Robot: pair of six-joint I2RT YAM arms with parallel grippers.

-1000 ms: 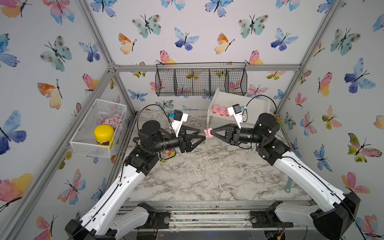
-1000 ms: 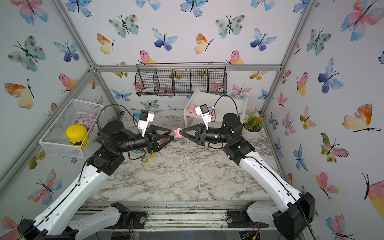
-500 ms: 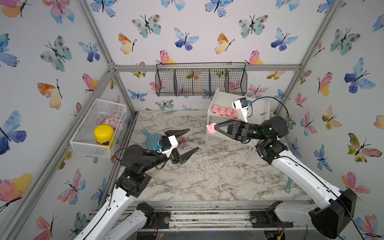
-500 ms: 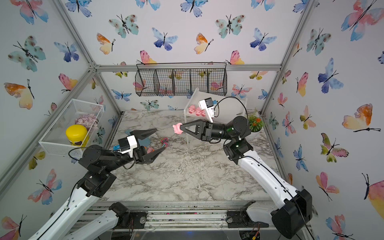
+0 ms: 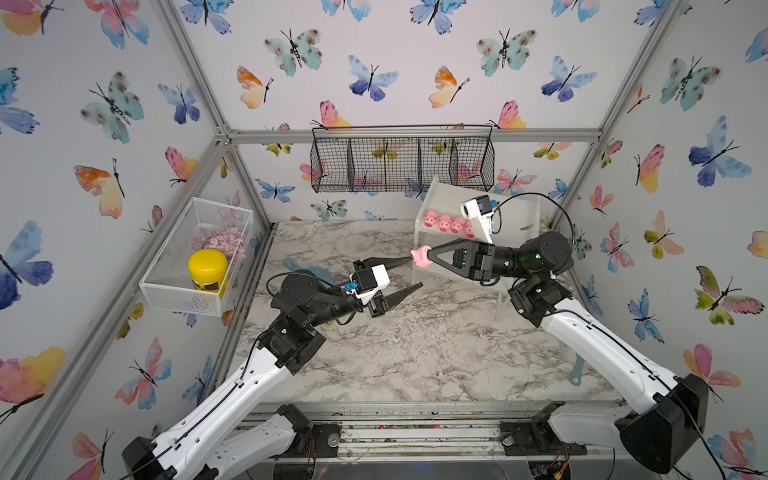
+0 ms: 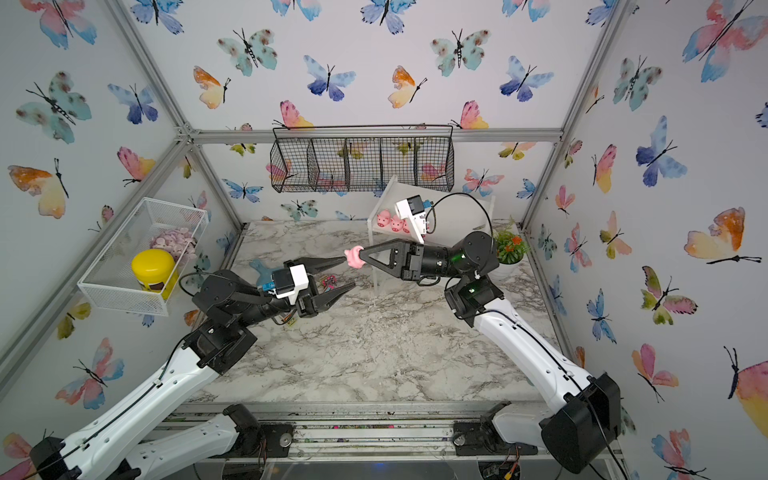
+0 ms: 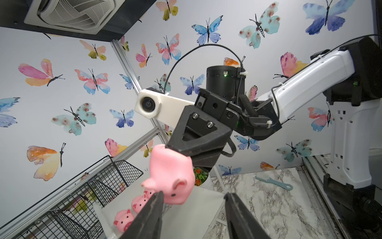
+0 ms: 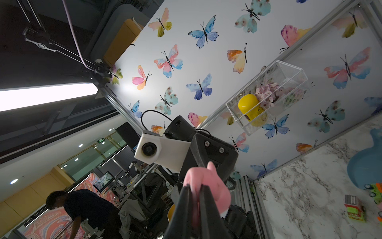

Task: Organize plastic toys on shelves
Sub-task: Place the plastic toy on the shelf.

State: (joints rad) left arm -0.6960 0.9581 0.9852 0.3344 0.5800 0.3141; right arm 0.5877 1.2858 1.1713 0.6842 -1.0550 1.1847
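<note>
Pincers meet in mid-air above the marble bench (image 5: 395,357) in both top views. The right pincer (image 5: 428,257) is clenched on a pink pig (image 5: 420,257), just left of the white shelf (image 5: 515,212). A row of pigs (image 5: 449,223) stands on the shelf's upper board. The left pincer (image 5: 414,272) faces it, released and empty, one fingertip just beside the pig.

Left wrist view: the held pig (image 7: 171,178) hangs by its rear from the right pincer, snout toward the spread left fingers (image 7: 153,215).

Right wrist view: both right fingers (image 8: 186,200) pinch the pig (image 8: 208,182). A toy truck (image 8: 354,211) lies on the bench near a blue dish (image 8: 368,165).
</note>
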